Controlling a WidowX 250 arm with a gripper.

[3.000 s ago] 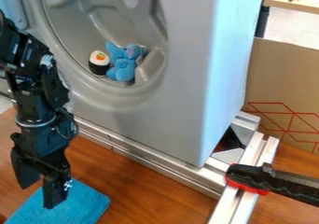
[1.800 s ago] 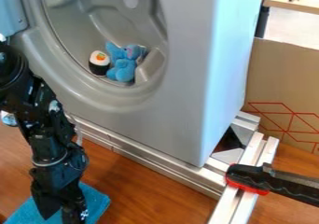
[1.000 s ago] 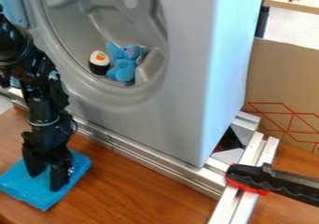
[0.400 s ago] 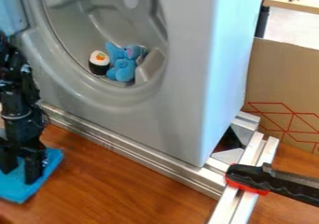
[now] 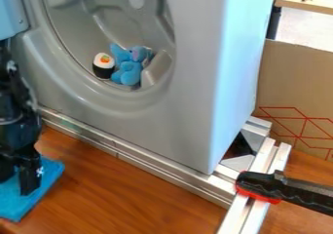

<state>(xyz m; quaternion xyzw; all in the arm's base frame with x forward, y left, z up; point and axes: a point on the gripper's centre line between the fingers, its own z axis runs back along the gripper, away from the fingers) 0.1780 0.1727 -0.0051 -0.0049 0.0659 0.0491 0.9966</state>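
Observation:
At the lower left edge, the black gripper (image 5: pixel 17 180) points down over the blue cloth (image 5: pixel 18 204), its fingers apart and their tips at the cloth; whether they press on it I cannot tell. The cloth lies flat on the wooden table, partly hidden by the gripper and cut off by the view's edge. Inside the round opening of the grey washer-like machine (image 5: pixel 185 126), a blue plush elephant (image 5: pixel 130 72) sits beside a sushi-shaped plush (image 5: pixel 103 66) with a white top and black base.
Metal rails (image 5: pixel 149 165) run along the machine's base. A black and red clamp (image 5: pixel 280 188) sits on the rails at the lower right. Behind stands a cardboard panel (image 5: pixel 296 82); a light blue door part (image 5: pixel 9 11) is at the upper left.
Since the earliest frame, the gripper has gone down onto the cloth and shifted left, and the cloth has slid left with it. The two plush toys have stayed put.

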